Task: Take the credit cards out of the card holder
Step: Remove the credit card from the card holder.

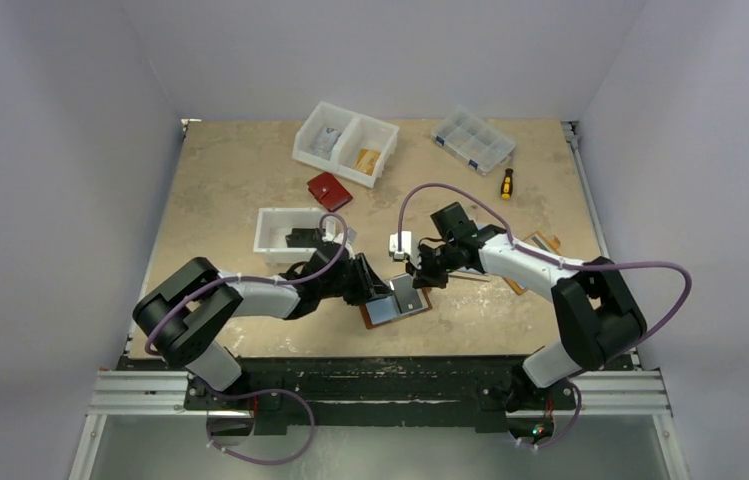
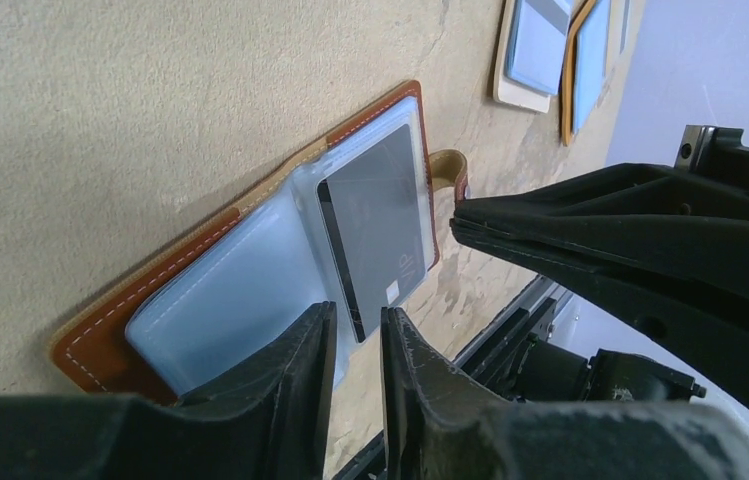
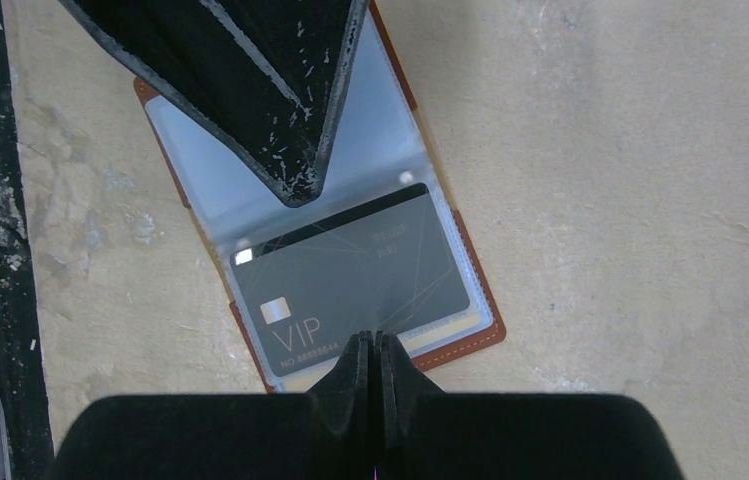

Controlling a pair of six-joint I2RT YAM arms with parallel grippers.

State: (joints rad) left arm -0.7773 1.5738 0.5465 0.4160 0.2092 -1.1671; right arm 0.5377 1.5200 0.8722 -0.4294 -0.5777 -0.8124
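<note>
Beige tabletop (image 1: 240, 180): our right fingers (image 3: 355, 370) are clenched at the credit card (image 3: 370, 270) edge. We cannot tell whether the left fingers (image 2: 290, 380) grip the card holder (image 2: 100, 335). Next, we pull the card out.

card holder (image 2: 100, 332) looks like stitched brown leather, sleeves (image 2: 240, 285) glossy clear plastic, card (image 3: 360, 285) matt dark plastic, worktop (image 3: 630, 200) rough beige.

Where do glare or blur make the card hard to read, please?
Right wrist: card sharp, VIP legible, small glint on the sleeve; left wrist: left tool blurred up close, card greyed by sheen; top external: card just a dark grey patch.
</note>
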